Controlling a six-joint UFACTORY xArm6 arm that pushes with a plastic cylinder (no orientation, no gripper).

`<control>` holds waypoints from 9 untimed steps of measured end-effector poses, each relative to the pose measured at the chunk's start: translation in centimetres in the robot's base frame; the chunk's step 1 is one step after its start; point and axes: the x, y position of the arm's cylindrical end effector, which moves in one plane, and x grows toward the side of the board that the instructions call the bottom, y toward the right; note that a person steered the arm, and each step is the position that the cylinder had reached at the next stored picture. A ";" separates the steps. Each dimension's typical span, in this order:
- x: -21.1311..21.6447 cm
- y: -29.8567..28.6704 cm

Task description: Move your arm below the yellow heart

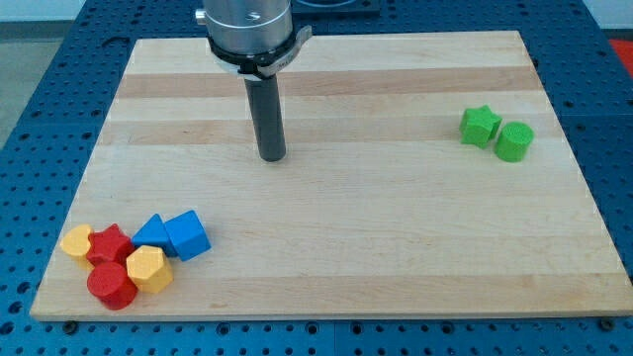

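Right now my tip (272, 156) rests on bare wood in the upper middle of the board (396, 237), touching no block (it is a plain rod, so nothing opens or closes). Well apart, at the view's bottom left, sits the cluster: the yellow heart (77, 240) at its far left edge, touching the red star (109, 244), with a red cylinder (111, 285), yellow hexagon (148, 268), blue triangle (151, 233) and blue cube (188, 235) packed alongside. Only a narrow strip of wood lies below that heart, so I judge the approach needs care. Far right: green star (480, 126), green cylinder (514, 141).
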 end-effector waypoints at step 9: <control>7.8 -23.2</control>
